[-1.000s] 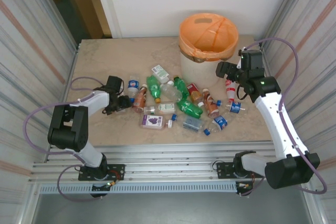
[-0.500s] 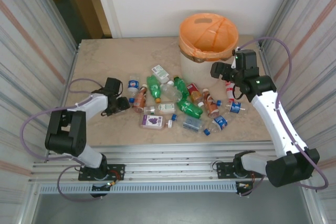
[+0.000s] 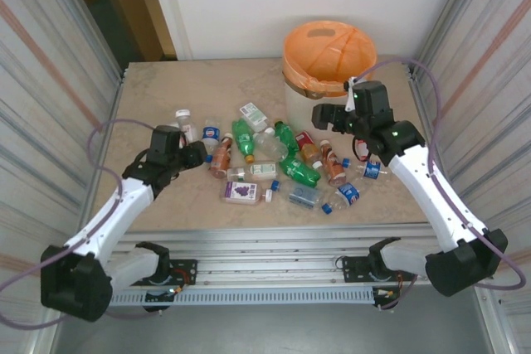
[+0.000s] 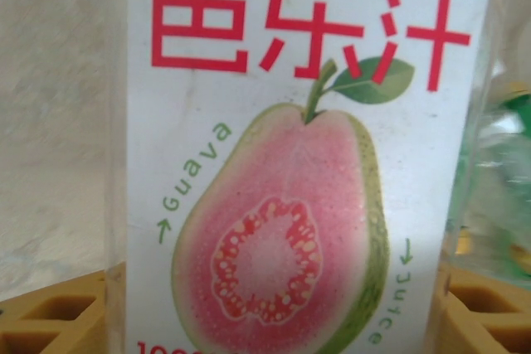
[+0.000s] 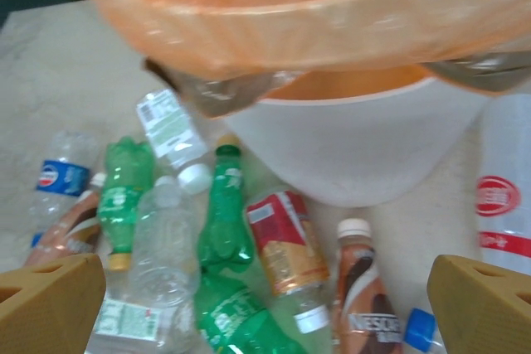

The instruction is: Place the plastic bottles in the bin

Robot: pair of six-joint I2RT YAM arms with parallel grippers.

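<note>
**Left claw** (image 3: pixel 188 145): clamped on the guava juice bottle (image 4: pixel 274 163). In the left wrist view the label spans the whole gap between the tan pads (image 4: pixel 58 321), so you hold it across the body. Its long axis runs up that frame, at right angles to the line of the jaws. In the top view the bottle sits left of centre, with its white cap toward the top of the frame, just left of the heap.

**Right claw** (image 3: pixel 319 115): jaws wide apart, nothing between them. It hovers right of centre, just beside the near wall of the bin (image 3: pixel 292 80), above the right part of the heap.

**Relation that matters:** from the held bottle, the bin lies to the upper right of the top frame. The heap of plastic bottles (image 3: pixel 299 172) is spread between the two. Your right arm is much nearer the bin, and your left would have the long carry.

**Judgement:** raise the bottle clear of the heap first. Then swing it right to the open right claw, and let that close on it before you part the left jaws.

**Containers:** the bin stands upright, top centre-right, with the orange bag (image 3: pixel 328 47) folded over its rim. Inside you see bag folds; whether bottles lie deeper, you cannot tell. The other bottles lie on the table (image 3: pixel 166 89), green, clear and brown, mostly on their sides.
</note>
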